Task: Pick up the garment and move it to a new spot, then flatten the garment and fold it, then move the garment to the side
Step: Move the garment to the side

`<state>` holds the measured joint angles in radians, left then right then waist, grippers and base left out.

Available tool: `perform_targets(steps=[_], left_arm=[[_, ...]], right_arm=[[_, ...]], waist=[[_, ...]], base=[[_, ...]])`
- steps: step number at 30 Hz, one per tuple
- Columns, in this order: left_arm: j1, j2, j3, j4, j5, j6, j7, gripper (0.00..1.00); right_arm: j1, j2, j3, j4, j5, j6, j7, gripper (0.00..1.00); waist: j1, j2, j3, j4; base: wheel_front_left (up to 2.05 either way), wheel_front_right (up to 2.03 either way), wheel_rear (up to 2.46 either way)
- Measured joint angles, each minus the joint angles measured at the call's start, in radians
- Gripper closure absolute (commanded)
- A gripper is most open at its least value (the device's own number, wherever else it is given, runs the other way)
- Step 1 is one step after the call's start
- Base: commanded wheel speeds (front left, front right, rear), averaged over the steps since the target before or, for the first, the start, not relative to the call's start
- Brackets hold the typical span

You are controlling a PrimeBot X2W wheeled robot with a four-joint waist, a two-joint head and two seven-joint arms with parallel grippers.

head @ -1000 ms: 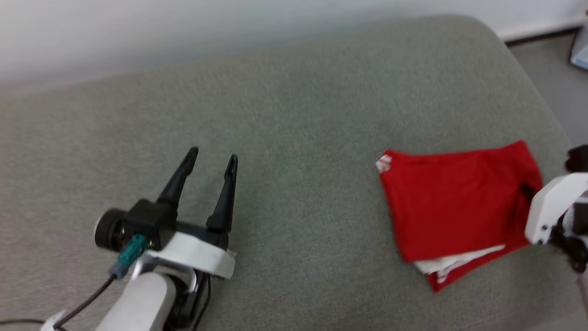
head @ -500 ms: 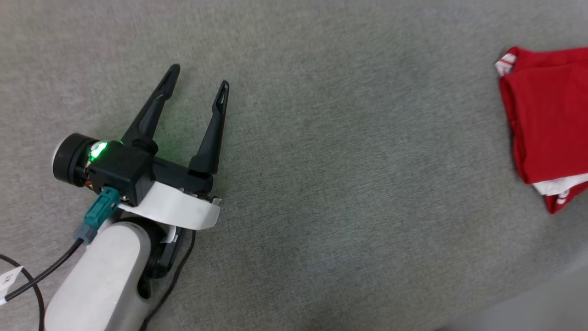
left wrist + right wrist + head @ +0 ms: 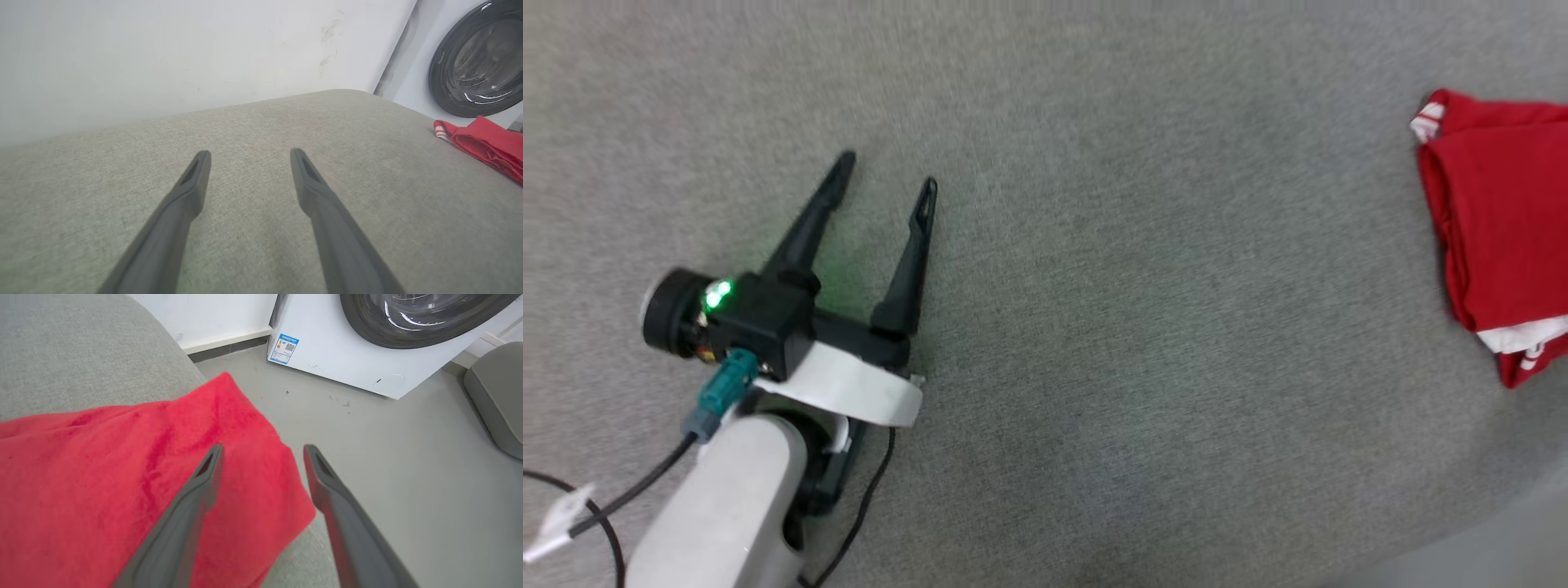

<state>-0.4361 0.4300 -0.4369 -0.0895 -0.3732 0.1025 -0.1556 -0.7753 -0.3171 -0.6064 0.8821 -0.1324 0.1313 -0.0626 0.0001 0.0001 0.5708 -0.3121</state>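
Observation:
The garment (image 3: pixel 1503 237) lies folded at the right edge of the head view, red with a white layer peeking out below and striped trim at its top corner. It also shows in the left wrist view as the garment (image 3: pixel 486 143) at the far right. My left gripper (image 3: pixel 888 173) stands open over the grey cushion (image 3: pixel 1135 327), far left of the cloth, with nothing between its fingers. In the right wrist view my right gripper (image 3: pixel 263 448) is open above the garment (image 3: pixel 122 477), over its corner at the cushion's edge, holding nothing.
A white washing machine (image 3: pixel 367 343) with a dark round door stands on the grey floor (image 3: pixel 408 457) beyond the cushion's edge. Another grey cushion (image 3: pixel 498 400) sits at the far right. A white wall (image 3: pixel 163 53) backs the cushion.
The head camera has swung, so the garment now sits at the view's right edge and the right arm has left the picture. The garment lies as before.

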Motion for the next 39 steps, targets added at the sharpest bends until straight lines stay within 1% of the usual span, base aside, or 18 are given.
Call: perform_targets(steps=[4,10,16,21,24,26,29,35,39], left_arm=[[0.051,-0.027,-0.001,0.050,-0.024,0.016,-0.032,0.00],[0.158,-0.063,0.010,0.117,-0.073,0.047,-0.060,0.00],[0.241,-0.097,0.019,0.157,-0.108,0.066,-0.081,0.00],[0.275,-0.115,0.029,0.177,-0.123,0.070,-0.092,0.00],[0.292,-0.117,0.045,0.182,-0.127,0.077,-0.096,0.00],[0.300,-0.115,0.059,0.183,-0.130,0.082,-0.099,0.00],[0.327,-0.106,0.079,0.188,-0.132,0.087,-0.102,0.00],[0.379,-0.065,0.129,0.188,-0.133,0.102,-0.103,0.00],[0.422,-0.035,0.154,0.182,-0.133,0.113,-0.104,0.00]], right_arm=[[0.055,0.006,-0.014,-0.011,-0.011,0.000,-0.034,0.00],[0.198,0.050,0.069,-0.073,0.001,0.000,-0.093,0.00],[0.366,0.109,0.192,-0.187,0.072,0.000,-0.103,0.00],[0.478,0.167,0.333,-0.324,0.143,0.000,-0.073,0.00],[0.526,0.189,0.419,-0.415,0.181,0.000,-0.051,0.00],[0.555,0.194,0.480,-0.473,0.216,0.000,-0.040,0.00],[0.595,0.194,0.538,-0.561,0.253,0.000,-0.033,0.00],[0.667,0.216,0.596,-0.717,0.272,0.000,-0.011,0.00],[0.720,0.230,0.604,-0.802,0.267,0.000,0.004,0.00]], waist=[[-0.0001,0.0000,-0.077,0.005],[-0.0002,0.0000,-0.218,0.016],[-0.0003,0.0000,-0.352,0.049],[-0.0004,0.0000,-0.429,0.113],[-0.0004,0.0000,-0.462,0.160],[-0.0004,0.0000,-0.480,0.192],[-0.0004,0.0000,-0.508,0.234],[-0.0004,0.0000,-0.559,0.298],[-0.0004,0.0000,-0.588,0.318]], base=[[0.00,0.00,0.00],[0.00,0.00,0.00],[0.00,0.00,0.00],[0.00,0.00,0.00],[0.00,0.00,0.00],[0.00,0.00,0.00],[0.00,0.00,0.00],[0.00,0.00,0.00],[0.00,0.00,0.00]])
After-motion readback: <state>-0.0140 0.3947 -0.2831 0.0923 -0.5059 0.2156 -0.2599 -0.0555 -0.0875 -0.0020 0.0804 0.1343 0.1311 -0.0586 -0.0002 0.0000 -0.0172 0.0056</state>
